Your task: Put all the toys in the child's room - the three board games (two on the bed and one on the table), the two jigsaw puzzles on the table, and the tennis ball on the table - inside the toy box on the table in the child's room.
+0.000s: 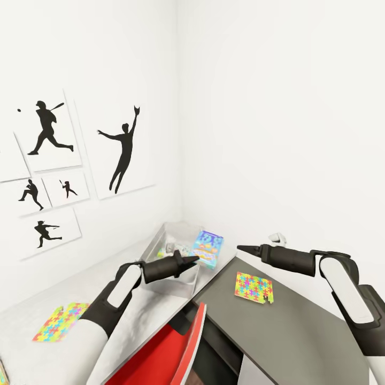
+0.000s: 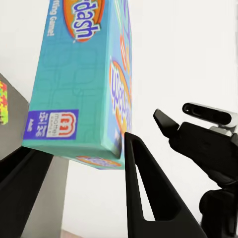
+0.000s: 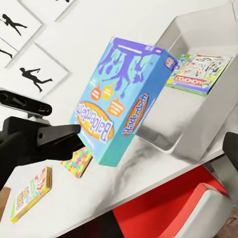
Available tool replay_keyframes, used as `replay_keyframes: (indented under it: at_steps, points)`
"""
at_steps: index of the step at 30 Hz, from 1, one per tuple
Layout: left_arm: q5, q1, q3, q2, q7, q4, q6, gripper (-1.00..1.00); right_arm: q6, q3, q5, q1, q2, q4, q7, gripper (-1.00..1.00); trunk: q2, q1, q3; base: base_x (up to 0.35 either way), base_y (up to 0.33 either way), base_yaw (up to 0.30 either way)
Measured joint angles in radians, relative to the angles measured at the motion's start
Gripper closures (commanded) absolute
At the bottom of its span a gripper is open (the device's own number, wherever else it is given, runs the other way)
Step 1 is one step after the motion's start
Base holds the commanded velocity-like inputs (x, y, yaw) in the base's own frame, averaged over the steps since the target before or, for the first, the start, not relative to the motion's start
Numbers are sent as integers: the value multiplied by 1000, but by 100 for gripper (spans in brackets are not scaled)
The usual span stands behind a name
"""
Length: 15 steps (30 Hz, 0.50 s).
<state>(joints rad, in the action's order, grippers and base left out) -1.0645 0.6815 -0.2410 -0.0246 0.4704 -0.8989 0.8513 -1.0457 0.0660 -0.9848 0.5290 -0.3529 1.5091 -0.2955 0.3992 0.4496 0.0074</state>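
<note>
Item: teal-and-blue cardboard board-game box (image 3: pixel 121 99), rigid, light, slick-faced, pinched at its lower edge by the left gripper (image 1: pixel 193 260) beside the grey toy box's (image 1: pixel 160 240) rim; best held across narrow faces; right gripper (image 1: pixel 241 248), state indiscernible.

Board game (image 1: pixel 207 248) beside toy box (image 1: pixel 172 251) rim

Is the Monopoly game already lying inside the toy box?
Yes: in the right wrist view the Monopoly game lies flat on the floor of the toy box.

Left hand (image 3: pixel 74 136) grips a tilted Balderdash box (image 3: pixel 121 101) — Monopoly box (image 3: pixel 201 74) lies inside the toy box (image 3: pixel 198 134).
</note>
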Motion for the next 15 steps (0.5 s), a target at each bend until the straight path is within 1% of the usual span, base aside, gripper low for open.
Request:
replay_keyframes:
  at_steps: [1,2,4,7,10,15]
  points:
    - [0,-4,-13,-3,9,-4,-11,100,0,0,-4,0,0,0,0,-100,0,0,0,0,0,0]
    - [1,-4,-13,-3,9,-4,-12,100,0,0,-4,0,0,0,0,-100,0,0,0,0,0,0]
    - [0,-10,-38,-9,23,-9,-33,100,0,0,-10,0,-1,0,0,-100,0,0,0,0,0,0]
    - [2,-15,-64,-14,37,-13,-57,100,0,0,-14,0,-2,-1,0,-100,0,0,0,0,0,0]
    - [3,-20,-78,-20,44,-15,-69,100,0,0,-17,0,-2,-1,1,-100,0,0,0,0,0,0]
    - [4,-27,-87,-29,49,-16,-78,100,0,0,-18,0,-2,-1,0,-100,0,0,0,0,0,0]
